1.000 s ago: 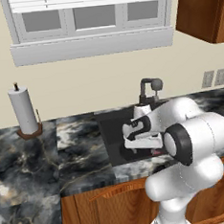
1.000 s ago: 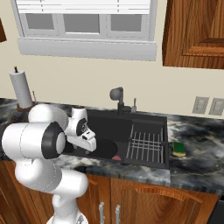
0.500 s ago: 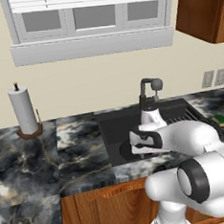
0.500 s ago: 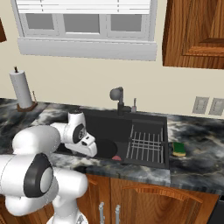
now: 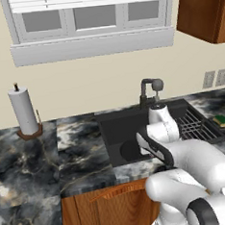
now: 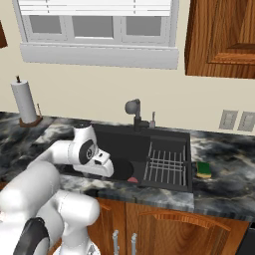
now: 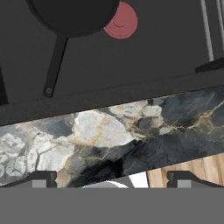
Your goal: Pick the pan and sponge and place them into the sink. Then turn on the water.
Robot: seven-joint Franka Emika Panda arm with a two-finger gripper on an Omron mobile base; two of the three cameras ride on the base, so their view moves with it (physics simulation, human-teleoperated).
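Note:
The matte black pan (image 7: 74, 15) lies flat inside the dark grey sink (image 6: 114, 142), its long handle (image 7: 54, 61) pointing toward the front wall, next to the red mark (image 7: 121, 20). It also shows as a dark disc (image 6: 121, 168) in the right base view. My gripper (image 7: 111, 181) hovers open and empty over the sink's front rim and the marble edge, with the pan a short way ahead of it. The yellow and green sponge (image 6: 203, 169) (image 5: 222, 120) rests on the counter right of the sink. The faucet (image 5: 150, 91) stands behind the basin, with no stream in sight.
A ribbed black drying rack (image 6: 167, 164) fills the sink's right part. A paper towel roll (image 5: 23, 112) stands at the far left of the marble counter (image 5: 51, 163). Wall sockets (image 6: 238, 120) sit at the back right, wooden cabinet doors (image 6: 159, 229) below the counter.
The arm has swung down and toward the front of the sink, bringing the hand over the front rim. The jaws have stayed wide apart; pan and sponge have not moved.

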